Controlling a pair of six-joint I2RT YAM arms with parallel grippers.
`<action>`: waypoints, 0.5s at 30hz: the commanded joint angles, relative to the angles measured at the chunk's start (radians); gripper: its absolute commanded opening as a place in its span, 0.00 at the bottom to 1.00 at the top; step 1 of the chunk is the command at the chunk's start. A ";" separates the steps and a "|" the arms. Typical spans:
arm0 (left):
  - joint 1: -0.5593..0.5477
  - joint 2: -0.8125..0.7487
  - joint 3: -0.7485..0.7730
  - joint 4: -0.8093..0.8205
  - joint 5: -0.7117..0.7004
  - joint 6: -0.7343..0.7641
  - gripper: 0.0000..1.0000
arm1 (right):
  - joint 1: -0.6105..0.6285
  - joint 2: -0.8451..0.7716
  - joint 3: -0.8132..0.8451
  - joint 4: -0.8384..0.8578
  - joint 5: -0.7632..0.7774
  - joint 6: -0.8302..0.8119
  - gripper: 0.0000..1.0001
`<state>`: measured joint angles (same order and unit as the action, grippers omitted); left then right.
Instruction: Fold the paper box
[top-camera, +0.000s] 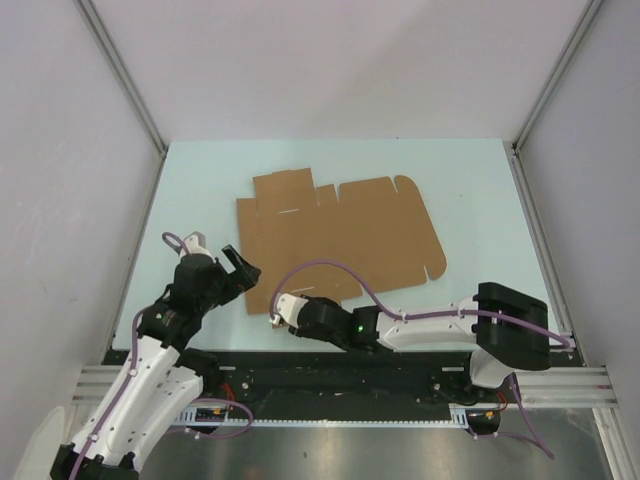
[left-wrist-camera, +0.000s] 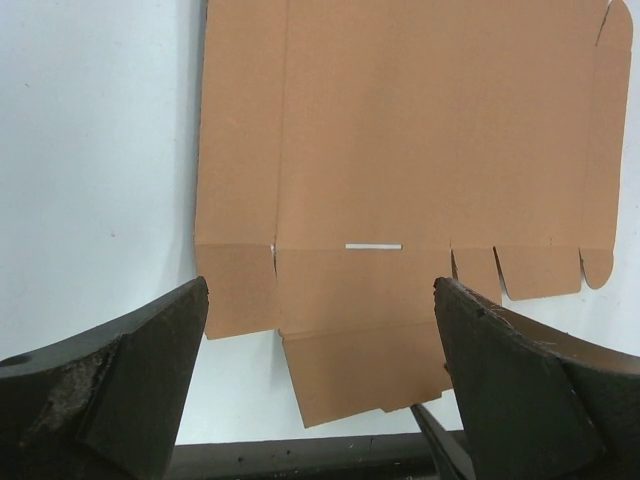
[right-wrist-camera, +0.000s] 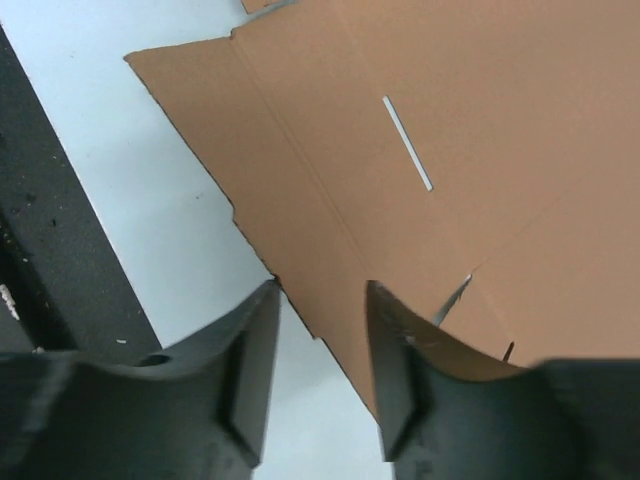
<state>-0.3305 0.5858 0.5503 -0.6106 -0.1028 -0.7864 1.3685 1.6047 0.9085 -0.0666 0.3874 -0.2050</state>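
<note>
There, right fingers (right-wrist-camera: 243, 385) astride box (right-wrist-camera: 520, 120) edge.

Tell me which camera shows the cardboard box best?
The top camera: nearly the whole flat paper box shows, flaps included. The left wrist view shows only part; the right wrist view just a close-up edge.

Box (top-camera: 340, 240) lies flat mid-table (top-camera: 200, 180), passable overhead. Open strips: far, right, far-left corner. Near-left is crowded: left gripper (top-camera: 240, 268) beside box's left edge, right gripper (top-camera: 275, 312) at its near edge, cable (top-camera: 325, 263) arching above. Walls (top-camera: 60, 150) bound left, right, far.
</note>
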 joint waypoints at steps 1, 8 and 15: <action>0.004 -0.015 0.039 -0.028 -0.023 -0.016 1.00 | -0.005 0.035 0.055 0.057 0.027 -0.030 0.39; 0.005 -0.007 0.037 -0.017 -0.021 -0.017 1.00 | -0.054 0.081 0.082 0.057 0.051 0.032 0.23; 0.005 0.016 0.042 0.017 -0.012 -0.019 1.00 | -0.097 0.107 0.150 0.044 0.139 0.153 0.00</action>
<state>-0.3305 0.5892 0.5518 -0.6281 -0.1059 -0.7868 1.2922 1.6939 0.9844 -0.0319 0.4316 -0.1566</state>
